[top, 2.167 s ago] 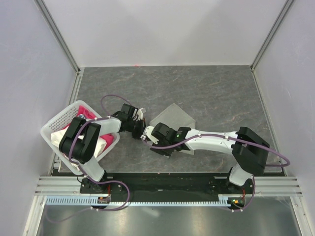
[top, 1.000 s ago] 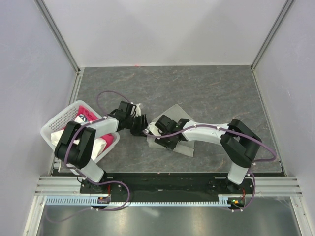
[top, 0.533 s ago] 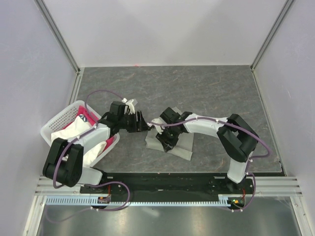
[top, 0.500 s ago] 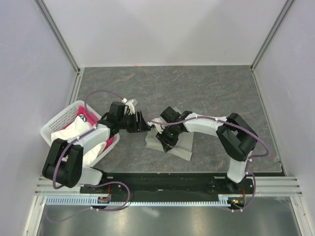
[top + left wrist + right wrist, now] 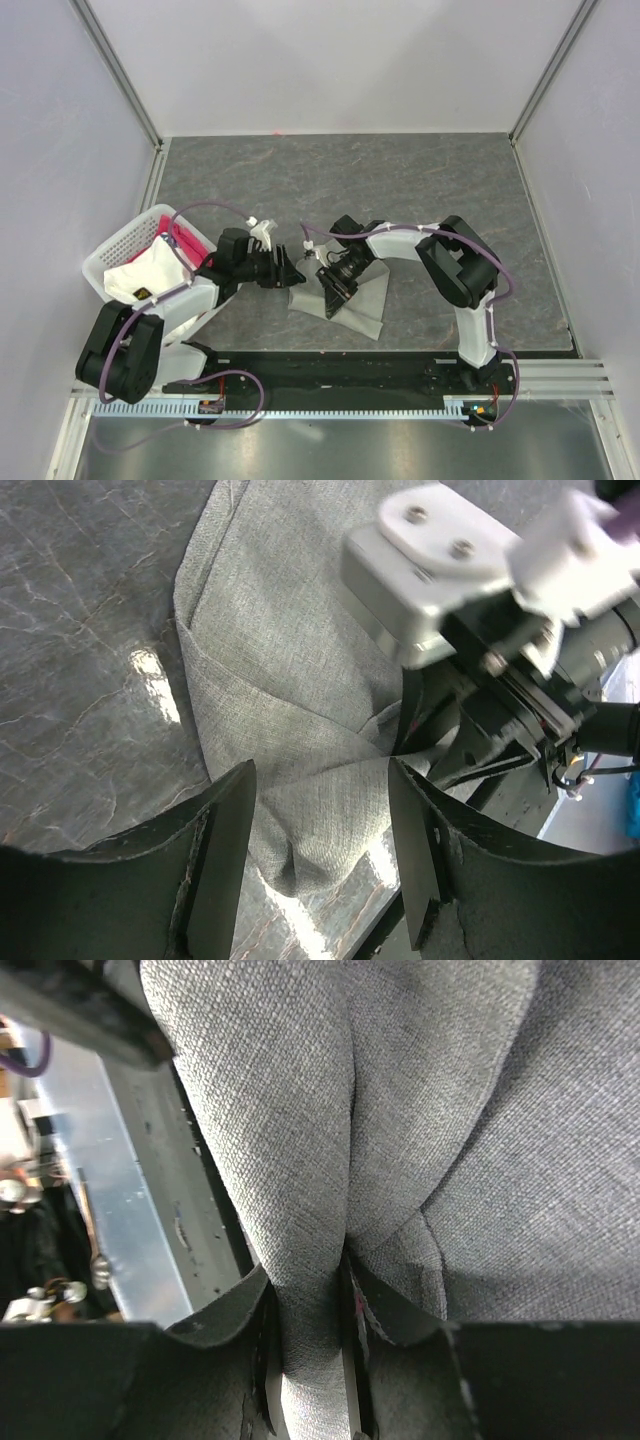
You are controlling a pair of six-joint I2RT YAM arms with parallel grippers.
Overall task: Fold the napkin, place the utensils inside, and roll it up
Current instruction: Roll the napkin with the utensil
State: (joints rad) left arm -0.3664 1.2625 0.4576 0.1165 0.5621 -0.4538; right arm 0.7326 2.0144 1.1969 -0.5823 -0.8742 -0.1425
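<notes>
Near the front middle of the desk [image 5: 420, 190], the napkin [image 5: 365, 305] lies rumpled on the grey surface. My right pincer [image 5: 310, 1350] is clamped on a raised fold of it, the cloth bunched between both fingers [image 5: 395, 1310]. My left pincer [image 5: 320, 855] hangs just beside, its fingers [image 5: 215, 860] apart, with the napkin's left edge showing between them and nothing gripped. At the left edge sits a white basket [image 5: 105, 255] with a pink cloth [image 5: 183, 240] and a white cloth [image 5: 140, 272] inside.
</notes>
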